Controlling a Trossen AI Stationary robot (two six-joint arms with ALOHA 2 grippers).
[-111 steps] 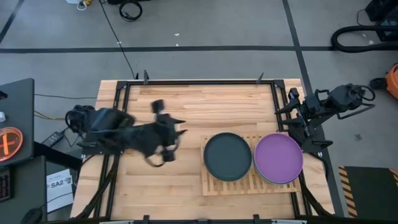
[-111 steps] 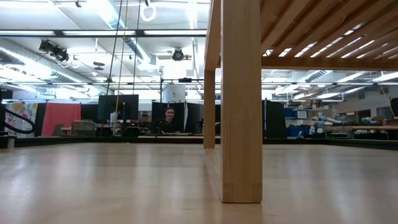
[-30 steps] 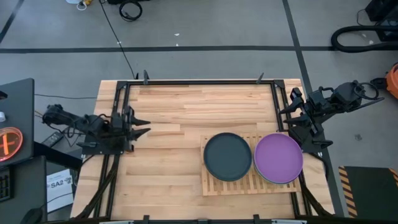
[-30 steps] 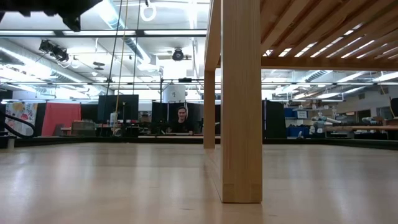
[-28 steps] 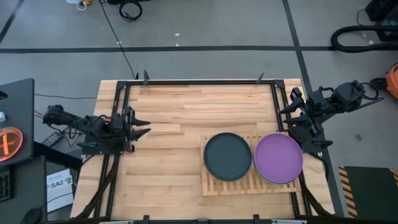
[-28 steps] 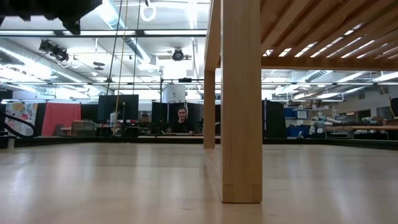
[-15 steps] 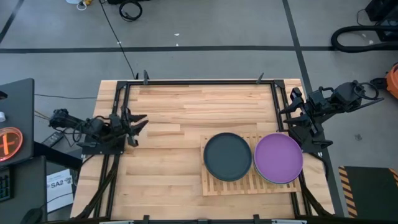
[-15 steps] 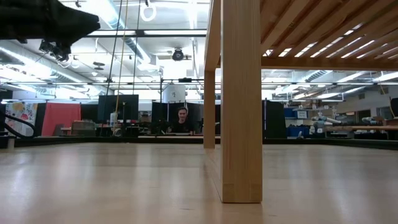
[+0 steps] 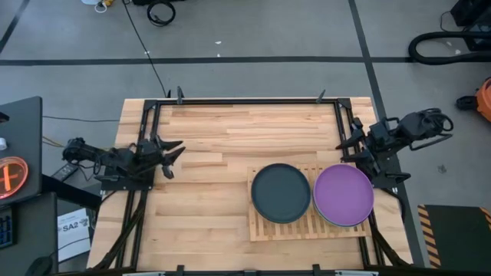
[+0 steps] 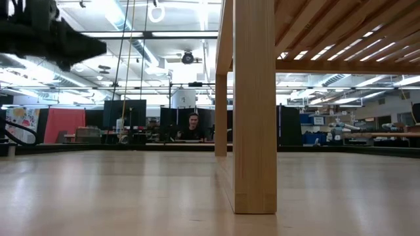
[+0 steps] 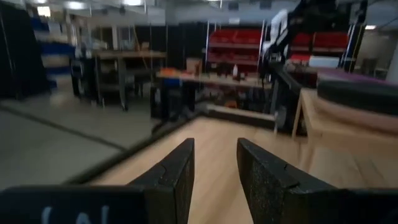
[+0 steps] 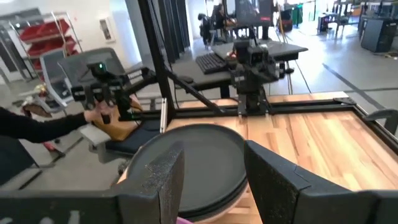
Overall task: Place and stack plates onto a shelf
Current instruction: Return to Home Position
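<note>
Two plates lie flat on the slatted wooden shelf (image 9: 307,225) at the table's near right: a dark plate (image 9: 281,193) on its left half and a purple plate (image 9: 343,194) on its right half. The right wrist view looks across the dark plate (image 12: 193,158). My left gripper (image 9: 173,151) hangs open at the table's left edge, pointing roughly level toward the right, with nothing between its fingers (image 11: 177,171). My right gripper (image 9: 349,142) hangs open above the table's right edge, just beyond the purple plate, touching nothing. The low view shows the shelf's leg (image 10: 254,105).
The table's left and far parts are bare butcher-block wood (image 9: 230,130), ringed by a black frame (image 9: 245,100). A person sits far behind the table (image 10: 192,124). A sleeve reaches at equipment beyond the table's left side (image 12: 37,124).
My left gripper has sunk at the table's left edge and tipped up toward level, still open. My right gripper has come down a little near the table's right edge. Both plates have stayed put on the shelf.
</note>
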